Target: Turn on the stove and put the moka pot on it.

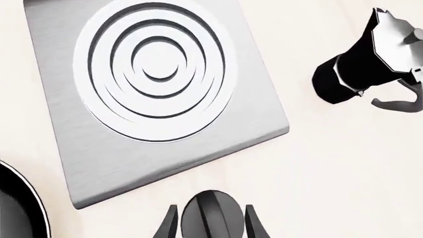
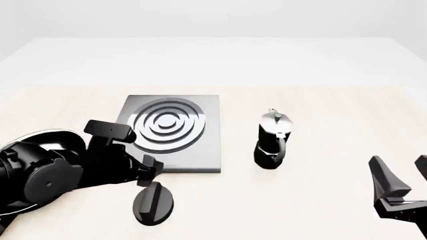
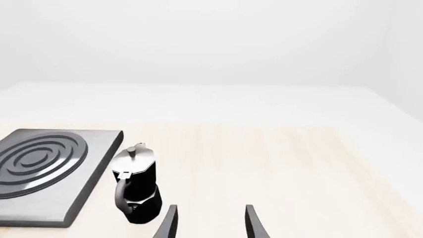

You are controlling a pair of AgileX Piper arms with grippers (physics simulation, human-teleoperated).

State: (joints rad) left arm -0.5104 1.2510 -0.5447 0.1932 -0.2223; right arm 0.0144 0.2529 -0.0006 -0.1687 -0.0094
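The stove point(image 2: 200, 150) is a flat grey slab with a ringed burner point(image 1: 155, 64), left of the table's middle. Its black oval knob point(image 2: 154, 202) lies apart on the table in front of the slab. My left gripper point(image 2: 149, 171) hovers just above and behind the knob, open; in the left wrist view the knob point(image 1: 211, 217) sits between the two fingertips point(image 1: 169, 224) with small gaps either side. The moka pot point(image 2: 272, 140) stands upright to the right of the slab, handle toward me. My right gripper point(image 2: 402, 176) is open and empty at the near right, well short of the pot point(image 3: 135, 186).
A glossy black frying pan point(image 1: 17, 208) lies left of the stove, only its right part hidden behind my left arm point(image 2: 47, 172) in the front view. Pale wooden table point(image 2: 320, 200) stretches between the pot and my right gripper.
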